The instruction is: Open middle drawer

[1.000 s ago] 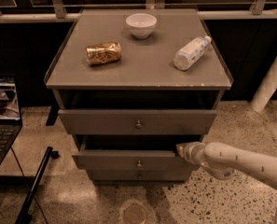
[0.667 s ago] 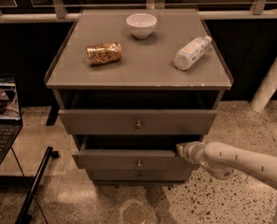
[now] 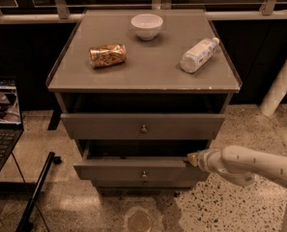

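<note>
The grey cabinet [image 3: 143, 76] has three drawers. The middle drawer [image 3: 119, 169] has a low flat front with a small round knob [image 3: 143, 174] at its centre. It stands pulled out a little, with a dark gap above it. My gripper [image 3: 192, 159] is at the right end of this drawer's top edge, touching or very close to it, on a white arm [image 3: 249, 166] that reaches in from the right. The taller top drawer [image 3: 109, 126] above is also out a little. The narrow bottom drawer [image 3: 143, 183] sits just below.
On the cabinet top lie a white bowl [image 3: 147, 26], a crushed golden can [image 3: 107, 55] and a white plastic bottle [image 3: 198, 55]. An open laptop [image 3: 2, 115] is at the left, with a black pole [image 3: 36, 190] on the speckled floor. A white post [image 3: 280, 81] stands at the right.
</note>
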You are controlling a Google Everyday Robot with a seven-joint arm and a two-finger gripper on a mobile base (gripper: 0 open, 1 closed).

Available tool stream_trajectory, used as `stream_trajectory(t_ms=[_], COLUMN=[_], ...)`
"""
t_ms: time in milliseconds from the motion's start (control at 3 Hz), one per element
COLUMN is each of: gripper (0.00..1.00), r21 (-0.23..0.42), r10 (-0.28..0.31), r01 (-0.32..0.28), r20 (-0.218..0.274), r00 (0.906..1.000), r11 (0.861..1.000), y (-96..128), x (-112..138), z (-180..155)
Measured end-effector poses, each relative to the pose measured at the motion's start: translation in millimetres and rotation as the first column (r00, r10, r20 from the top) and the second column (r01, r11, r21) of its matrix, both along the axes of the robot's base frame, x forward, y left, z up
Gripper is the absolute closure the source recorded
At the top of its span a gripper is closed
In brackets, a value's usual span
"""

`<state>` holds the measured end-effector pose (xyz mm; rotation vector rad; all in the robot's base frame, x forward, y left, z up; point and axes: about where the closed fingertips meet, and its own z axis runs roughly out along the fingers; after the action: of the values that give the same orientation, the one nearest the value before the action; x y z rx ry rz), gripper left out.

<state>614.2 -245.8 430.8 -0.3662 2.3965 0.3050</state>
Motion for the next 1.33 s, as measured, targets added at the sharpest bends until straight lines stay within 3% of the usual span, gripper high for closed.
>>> stream_trajectory(t_ms=[333, 667, 1000, 1333], gripper=[1.0, 1.0, 1.0, 1.0], r21=[0.044, 0.106, 0.106, 0.085], r10=[0.042, 0.099, 0.099, 0.103], r01=[-0.037, -0.078, -0.078, -0.09], r20=[-0.11, -0.213, -0.213, -0.161], r00=[0.9931, 0.972, 0.972, 0.9815], r11=[0.998, 0.991, 0.991, 0.992], y=[-10.0, -14.0, -14.0, 8.6], x=[-28.9, -61.3, -61.3, -20.3], z=[10.3, 15.9, 15.8, 16.7])
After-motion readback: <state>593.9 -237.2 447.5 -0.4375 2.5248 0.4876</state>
